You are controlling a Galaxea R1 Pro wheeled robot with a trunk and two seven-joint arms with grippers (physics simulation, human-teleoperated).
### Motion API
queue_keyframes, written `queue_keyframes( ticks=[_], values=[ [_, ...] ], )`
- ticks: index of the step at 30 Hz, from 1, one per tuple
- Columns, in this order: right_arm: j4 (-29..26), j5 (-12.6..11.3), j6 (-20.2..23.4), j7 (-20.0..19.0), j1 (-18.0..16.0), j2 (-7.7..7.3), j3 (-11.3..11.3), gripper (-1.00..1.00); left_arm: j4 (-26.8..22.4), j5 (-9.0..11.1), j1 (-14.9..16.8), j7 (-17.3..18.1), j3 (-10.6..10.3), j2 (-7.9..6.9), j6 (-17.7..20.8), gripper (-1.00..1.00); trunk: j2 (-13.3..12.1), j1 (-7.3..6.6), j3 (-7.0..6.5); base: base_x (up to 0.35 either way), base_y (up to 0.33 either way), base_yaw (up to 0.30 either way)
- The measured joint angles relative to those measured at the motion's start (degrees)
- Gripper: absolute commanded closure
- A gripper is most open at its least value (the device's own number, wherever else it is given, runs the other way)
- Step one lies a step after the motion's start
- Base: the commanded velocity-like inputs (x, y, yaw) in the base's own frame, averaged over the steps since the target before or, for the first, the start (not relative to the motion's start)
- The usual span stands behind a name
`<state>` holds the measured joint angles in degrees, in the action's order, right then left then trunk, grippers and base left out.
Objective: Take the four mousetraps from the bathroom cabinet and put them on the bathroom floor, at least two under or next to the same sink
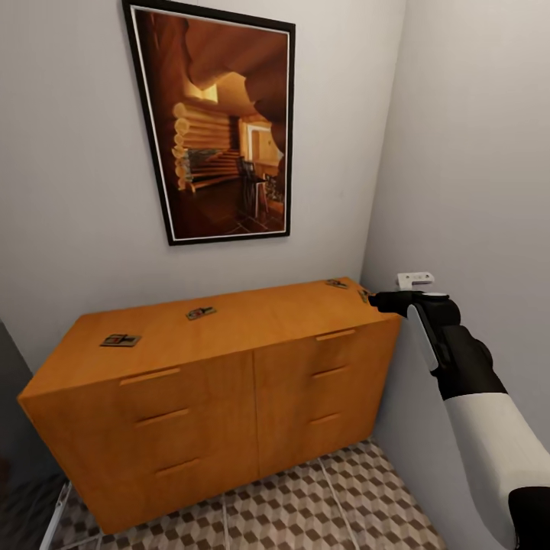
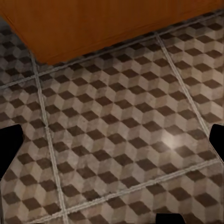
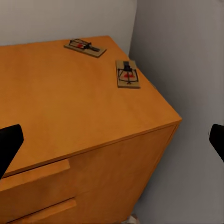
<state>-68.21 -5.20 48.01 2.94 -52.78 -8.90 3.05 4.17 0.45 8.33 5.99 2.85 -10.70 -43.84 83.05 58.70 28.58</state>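
Note:
The orange-brown cabinet (image 1: 229,382) stands against the back wall with its drawers closed. On its top lie mousetraps: one at the left (image 1: 120,340), one near the middle (image 1: 200,312), two by the right end (image 1: 336,283). My right gripper (image 1: 380,299) hovers open at the cabinet's right end. The right wrist view has two mousetraps (image 3: 85,47) (image 3: 127,73) ahead of the open right gripper (image 3: 112,144), apart from its fingers. My left gripper (image 2: 112,144) hangs open over the bathroom floor (image 2: 116,121) in front of the cabinet base (image 2: 93,28). The sink is out of view.
A large framed picture (image 1: 221,122) hangs above the cabinet. The right wall (image 1: 473,191) runs close beside the cabinet's right end, leaving a narrow gap where my right arm (image 1: 489,428) reaches. Patterned floor tiles (image 1: 305,504) lie in front of the cabinet.

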Motion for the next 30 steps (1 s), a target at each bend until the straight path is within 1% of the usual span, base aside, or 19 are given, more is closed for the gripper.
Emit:
queue_keyframes(
  ticks=[16,19,26,30],
  values=[
    [0.13,0.01,-0.04,0.00,0.09,0.00,0.03,-1.00,0.00,0.00,0.00,0.00,0.00,0.00,0.01,-1.00,0.00,0.01,0.00,0.297,-0.078,0.000],
    [0.21,0.01,-0.06,0.00,0.26,0.00,0.06,-1.00,0.00,0.00,0.00,0.00,0.00,0.00,0.00,-1.00,0.00,0.02,0.00,0.128,-0.030,0.000],
    [1.61,0.00,-0.37,0.00,1.44,0.07,0.04,-1.00,0.00,0.00,0.00,0.00,0.00,0.00,0.00,-1.00,-0.01,0.03,0.00,0.029,-0.007,0.000],
    [2.50,0.01,-1.73,0.00,1.60,0.03,0.00,-1.00,0.00,0.00,0.00,0.00,0.00,0.00,-0.02,-1.00,-0.01,0.03,0.00,0.006,-0.001,0.000]
  ],
)
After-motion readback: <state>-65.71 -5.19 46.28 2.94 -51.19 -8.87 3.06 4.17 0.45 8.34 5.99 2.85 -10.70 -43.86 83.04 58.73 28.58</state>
